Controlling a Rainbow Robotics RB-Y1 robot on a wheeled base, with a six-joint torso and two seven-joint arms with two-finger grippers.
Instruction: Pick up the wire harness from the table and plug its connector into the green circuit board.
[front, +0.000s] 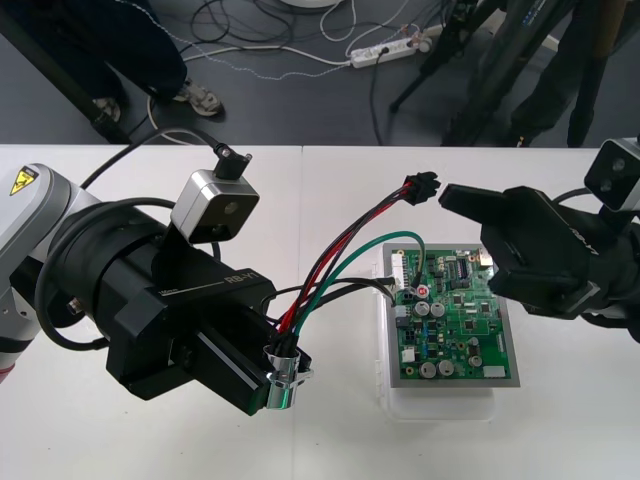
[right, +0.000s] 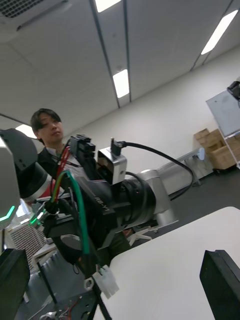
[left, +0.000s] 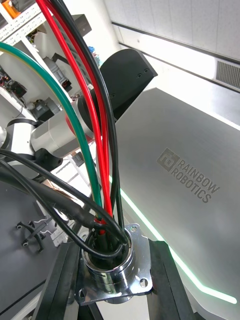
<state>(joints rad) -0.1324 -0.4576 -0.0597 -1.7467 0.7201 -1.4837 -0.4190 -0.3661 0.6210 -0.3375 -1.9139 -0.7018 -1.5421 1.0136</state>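
The left gripper is clamped on the harness's round metal socket. In the left wrist view the flange sits squeezed between the two black fingers, with the red, black and green wires rising out of its collar.

In the front view the harness is held clear of the worktop. From the socket the wires run toward 1 o'clock and end at the small black plug, which hangs in the air beyond the far-left corner of the green circuit board. The plug is not in the board. The green wire arcs down toward the board's left edge, and I cannot tell where it ends.

The right gripper stands at 3 o'clock of the plug, just beside it. Its fingers are spread wide and grip nothing.

The harness looks light and springy. Its wires are stiff enough to hold up the plug, but the plug will probably swing unless it is held directly. The socket is smooth and round and may twist in the left gripper if the wires are tugged. The best hold seems to be across the flat sides of the plug body, never on the wires, which would bend away. The plug and the board's header are likely delicate, so square alignment matters more than force. The board's white base may slide under a hard push.
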